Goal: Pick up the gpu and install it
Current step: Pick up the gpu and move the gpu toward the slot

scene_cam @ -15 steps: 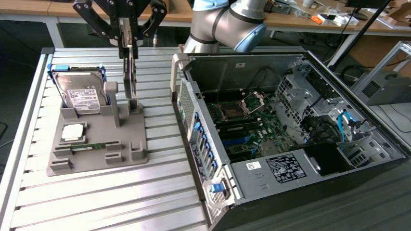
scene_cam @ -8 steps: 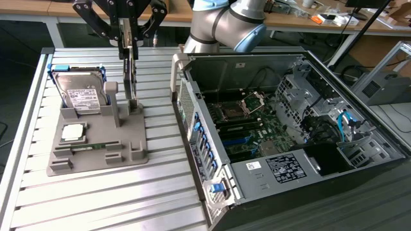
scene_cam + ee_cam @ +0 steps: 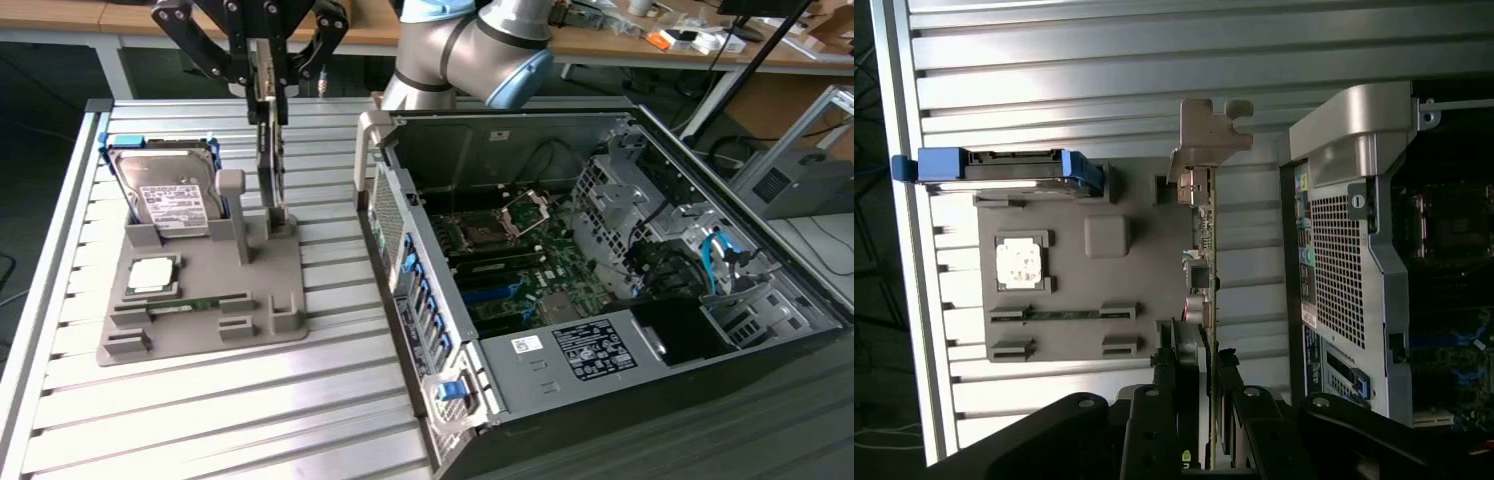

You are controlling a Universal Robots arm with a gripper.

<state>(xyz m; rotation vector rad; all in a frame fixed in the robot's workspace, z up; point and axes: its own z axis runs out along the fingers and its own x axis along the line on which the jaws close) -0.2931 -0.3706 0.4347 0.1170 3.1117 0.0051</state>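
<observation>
The gpu (image 3: 272,150) is a thin dark card standing upright on edge over the grey parts holder (image 3: 267,320). My gripper (image 3: 271,88) grips its upper edge from above, fingers pressed on both faces. The card's lower end sits at the holder's upright posts; I cannot tell whether it has left the slot. In the wrist view the gpu (image 3: 1206,250) shows edge-on, with its silver bracket (image 3: 1209,130) at the far end and my gripper (image 3: 1197,345) shut around the near end.
The holder also carries a hard drive (image 3: 167,195) in a blue frame, a processor (image 3: 151,272) and a memory stick (image 3: 200,303). An open computer case (image 3: 400,250) lies at the exterior view's right, motherboard (image 3: 521,260) exposed. Everything rests on a slatted metal table (image 3: 200,420).
</observation>
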